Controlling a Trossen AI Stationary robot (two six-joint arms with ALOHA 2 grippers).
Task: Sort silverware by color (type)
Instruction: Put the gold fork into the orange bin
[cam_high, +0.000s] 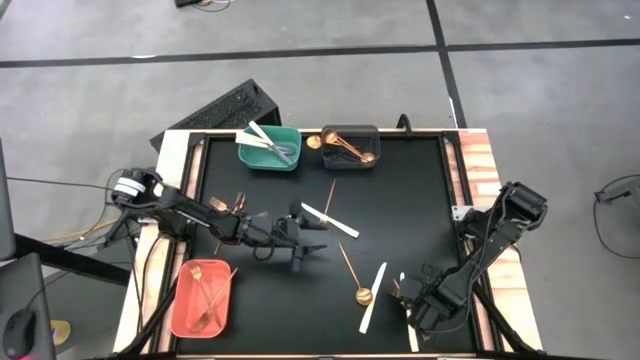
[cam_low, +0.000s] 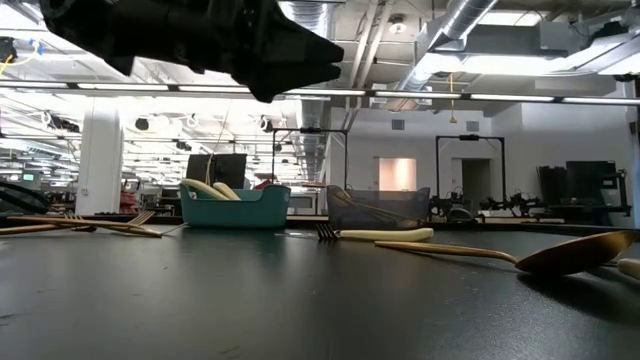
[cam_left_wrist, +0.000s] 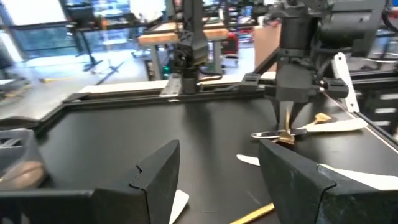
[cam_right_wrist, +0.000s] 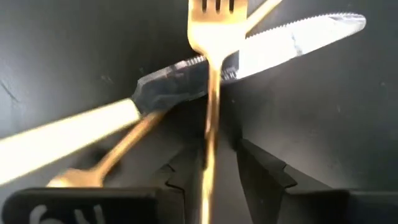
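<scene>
Surface: black mat (cam_high: 400, 210) on a wood-edged table, grey floor around; silverware scattered mid-mat and near the front right.
Low view only: a long hall with ceiling pipes behind.
Right gripper (cam_right_wrist: 214, 163): front right corner, fingers around a gold fork (cam_right_wrist: 210, 74) lying over a white knife (cam_right_wrist: 186, 87).
Left gripper (cam_high: 300, 240): mid-mat, fingers apart, empty.
Teal bin (cam_high: 268, 149): white knives.
Dark grey bin (cam_high: 350, 147): gold pieces.
Salmon bin (cam_high: 202, 297): gold utensils.

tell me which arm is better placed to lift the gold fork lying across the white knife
Right. The right hand already straddles the gold fork handle above the white knife. The left hand hovers open mid-table, over a different knife.
</scene>
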